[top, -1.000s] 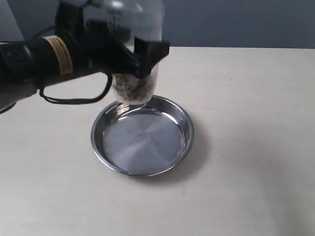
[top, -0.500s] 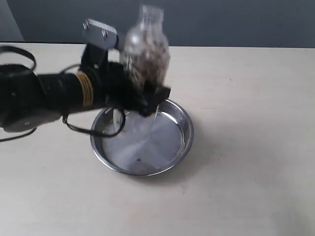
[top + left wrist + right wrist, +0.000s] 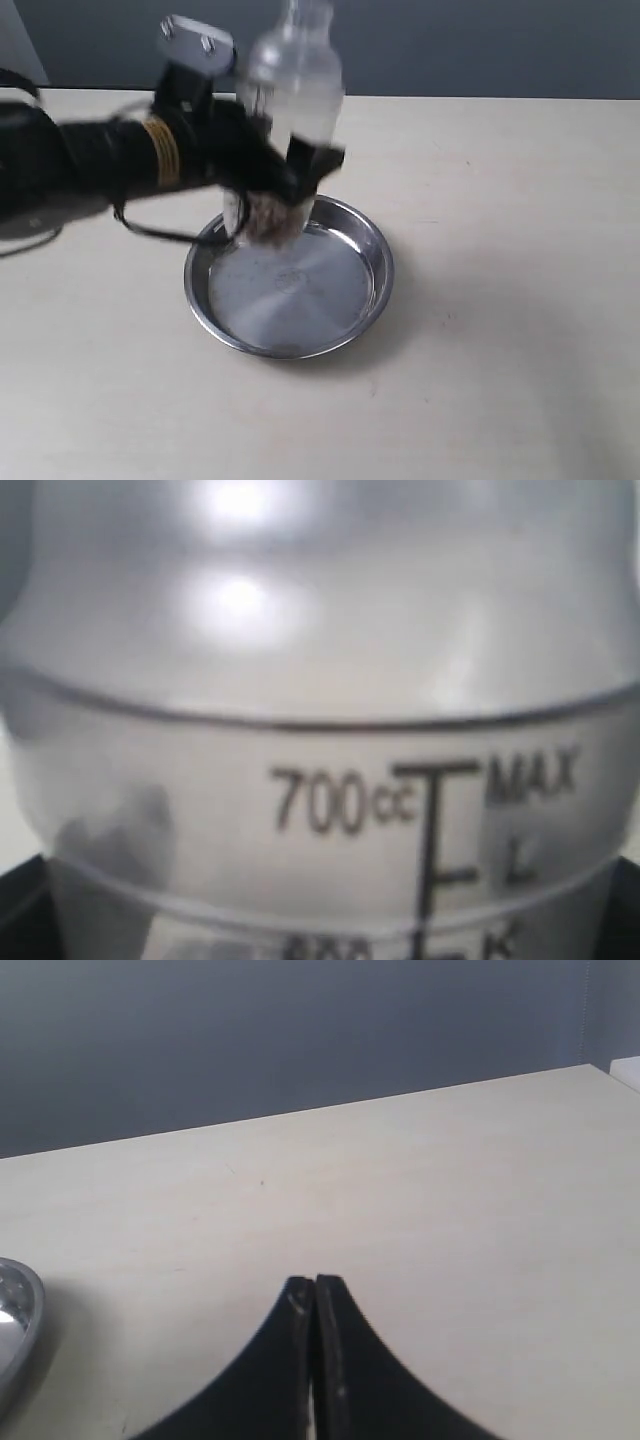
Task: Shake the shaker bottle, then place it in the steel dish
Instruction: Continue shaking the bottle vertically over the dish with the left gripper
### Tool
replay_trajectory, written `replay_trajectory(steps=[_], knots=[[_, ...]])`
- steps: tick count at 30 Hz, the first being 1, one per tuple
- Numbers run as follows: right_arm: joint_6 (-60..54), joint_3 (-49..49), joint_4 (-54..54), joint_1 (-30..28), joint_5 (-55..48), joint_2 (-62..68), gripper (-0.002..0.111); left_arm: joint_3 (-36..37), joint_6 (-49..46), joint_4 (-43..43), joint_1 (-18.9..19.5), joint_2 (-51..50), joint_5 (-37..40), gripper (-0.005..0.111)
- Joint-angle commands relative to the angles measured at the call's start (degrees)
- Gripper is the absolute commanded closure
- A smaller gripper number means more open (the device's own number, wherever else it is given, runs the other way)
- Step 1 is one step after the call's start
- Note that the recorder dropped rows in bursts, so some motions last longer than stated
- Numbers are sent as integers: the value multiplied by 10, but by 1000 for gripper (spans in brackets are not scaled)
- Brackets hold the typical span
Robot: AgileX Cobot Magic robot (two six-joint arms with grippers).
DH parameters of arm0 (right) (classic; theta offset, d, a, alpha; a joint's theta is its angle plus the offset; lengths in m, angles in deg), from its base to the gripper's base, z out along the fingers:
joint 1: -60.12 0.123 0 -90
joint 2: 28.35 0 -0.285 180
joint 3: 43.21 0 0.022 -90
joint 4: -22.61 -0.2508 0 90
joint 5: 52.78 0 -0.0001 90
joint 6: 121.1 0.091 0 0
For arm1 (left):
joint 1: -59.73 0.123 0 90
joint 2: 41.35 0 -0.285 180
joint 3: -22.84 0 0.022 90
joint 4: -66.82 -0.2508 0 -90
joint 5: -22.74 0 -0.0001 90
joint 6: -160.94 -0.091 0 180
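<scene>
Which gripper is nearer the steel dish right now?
Left. The left gripper holds the bottle just above the dish; the right gripper is shut, off to the side over the table, clear of the dish.

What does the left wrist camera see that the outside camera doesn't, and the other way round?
Only the left wrist view: the printed marks on the shaker bottle, 700cc and MAX, close enough to read. Only the exterior view: the steel dish, the table, the left gripper holding the bottle, its cap, and the brown grains at its bottom. Both: the shaker bottle itself.
</scene>
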Motion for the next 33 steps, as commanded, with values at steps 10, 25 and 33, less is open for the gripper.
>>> replay_trajectory(steps=[10,25,33], knots=[[-1,-1,2,-2,4,-3,109,-14,-10,4,-5,34,-44,106],[-1,-1,2,-2,4,-3,109,38,-32,63,-23,-80,-43,106],[-1,-1,2,-2,4,-3,109,-9,-37,12,-24,24,-7,106]])
